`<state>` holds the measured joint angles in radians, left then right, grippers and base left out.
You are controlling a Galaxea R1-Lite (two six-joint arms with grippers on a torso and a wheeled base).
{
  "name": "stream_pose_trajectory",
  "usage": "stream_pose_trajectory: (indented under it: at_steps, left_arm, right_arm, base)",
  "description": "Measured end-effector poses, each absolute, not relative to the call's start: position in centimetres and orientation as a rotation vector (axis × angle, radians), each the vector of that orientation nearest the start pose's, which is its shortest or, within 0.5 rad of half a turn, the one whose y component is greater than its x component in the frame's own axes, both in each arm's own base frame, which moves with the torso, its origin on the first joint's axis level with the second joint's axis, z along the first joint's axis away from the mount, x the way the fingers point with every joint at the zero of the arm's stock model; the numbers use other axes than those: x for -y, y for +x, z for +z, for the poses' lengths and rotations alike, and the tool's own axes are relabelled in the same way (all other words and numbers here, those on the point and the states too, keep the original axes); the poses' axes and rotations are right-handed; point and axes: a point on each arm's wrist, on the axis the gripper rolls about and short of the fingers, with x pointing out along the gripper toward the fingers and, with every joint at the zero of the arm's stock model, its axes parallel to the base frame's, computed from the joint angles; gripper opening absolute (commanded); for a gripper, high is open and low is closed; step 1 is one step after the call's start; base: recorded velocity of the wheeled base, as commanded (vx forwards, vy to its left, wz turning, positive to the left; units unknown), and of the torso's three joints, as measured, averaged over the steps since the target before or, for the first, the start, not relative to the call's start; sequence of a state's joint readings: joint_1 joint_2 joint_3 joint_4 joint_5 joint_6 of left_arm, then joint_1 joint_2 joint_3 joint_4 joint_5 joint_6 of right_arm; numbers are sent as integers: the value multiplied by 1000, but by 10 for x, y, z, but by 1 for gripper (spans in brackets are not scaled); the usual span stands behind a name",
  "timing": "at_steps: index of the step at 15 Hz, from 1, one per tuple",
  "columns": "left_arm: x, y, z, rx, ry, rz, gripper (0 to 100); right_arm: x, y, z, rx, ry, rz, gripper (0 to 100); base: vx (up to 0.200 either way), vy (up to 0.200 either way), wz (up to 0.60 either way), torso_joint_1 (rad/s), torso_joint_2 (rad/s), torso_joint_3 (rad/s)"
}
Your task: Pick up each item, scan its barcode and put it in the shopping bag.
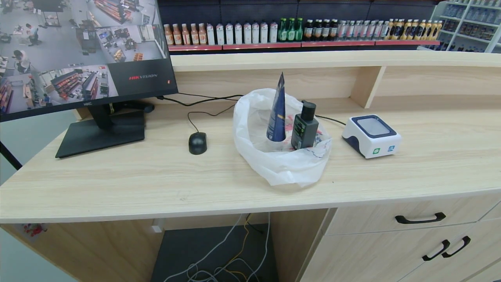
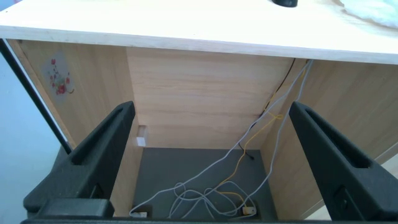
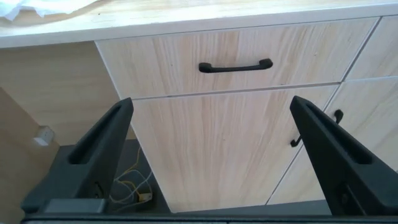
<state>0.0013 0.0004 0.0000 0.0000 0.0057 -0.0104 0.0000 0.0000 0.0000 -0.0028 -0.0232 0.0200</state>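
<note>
While the shopping bag [image 1: 285, 168] hides tube [image 1: 277, 113] and bottle [image 1: 304, 131] bases, left gripper [image 2: 211, 107] and right gripper [image 3: 211, 101] show jaws spread

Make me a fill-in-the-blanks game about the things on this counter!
The blue tube and the dark bottle stand inside the white ____.
The small black computer ____ lies on the counter beside the monitor.
The white scanner sits to the bottle's ____.
The left gripper and the right gripper are both ____, holding nothing.
Missing words: bag; mouse; right; open.
</note>
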Motion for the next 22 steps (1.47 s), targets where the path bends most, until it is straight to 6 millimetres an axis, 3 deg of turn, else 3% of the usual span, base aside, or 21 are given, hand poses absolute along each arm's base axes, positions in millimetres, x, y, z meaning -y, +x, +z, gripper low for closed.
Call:
stream_pose_trajectory:
  at_steps: [6, 22]
  left_arm:
    - [0, -23, 75, 0, -11, 7, 100]
    - [0, -23, 75, 0, -15, 7, 100]
  right_arm:
    - [1, -23, 76, 3, 20, -23, 100]
    - [1, -23, 76, 3, 20, -23, 100]
  base:
    - [0, 0, 0, 0, 0, 0]
    - [0, -200, 0, 3, 3, 3]
